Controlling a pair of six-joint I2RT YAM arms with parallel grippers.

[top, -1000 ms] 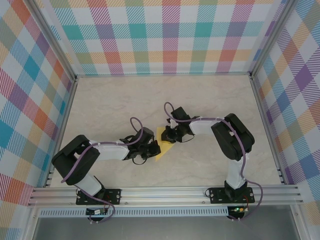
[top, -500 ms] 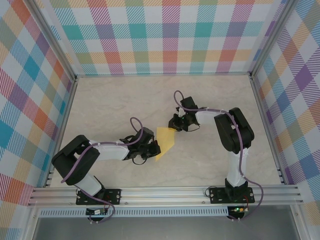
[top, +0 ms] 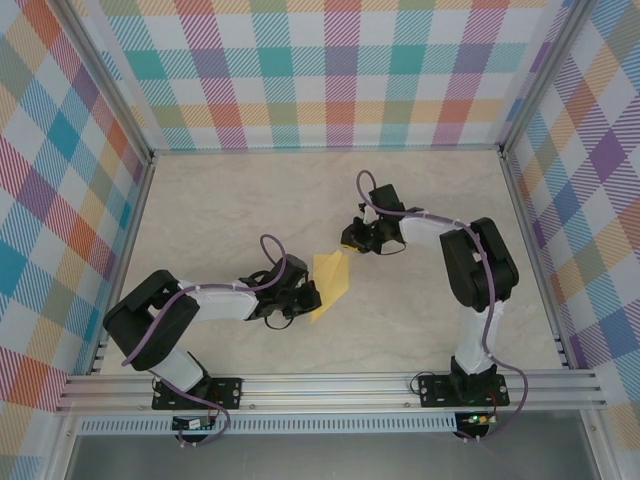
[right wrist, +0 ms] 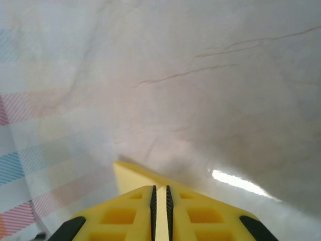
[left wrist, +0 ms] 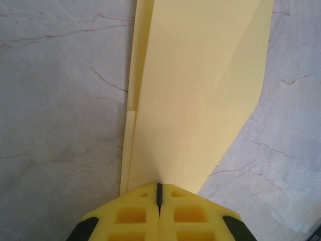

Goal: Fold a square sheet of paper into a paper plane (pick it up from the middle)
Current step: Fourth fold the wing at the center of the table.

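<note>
My left gripper (left wrist: pixel 159 193) is clamped tight on the near end of the yellow paper (left wrist: pixel 195 100). I think I am making a fold sharp now. To do it well, I should hold this end firm so the layers do not slide apart.

My right gripper (right wrist: pixel 159 190) is at the far corner. Its fingers are almost together, with a thin slit. A paper corner pokes out beside them. I cannot tell if they pinch it.

The paper is near the middle of the table (top: pixel 220 210), between my two arms. It is folded, narrow at my left gripper and wider farther off, with layers and a slanted crease.
</note>
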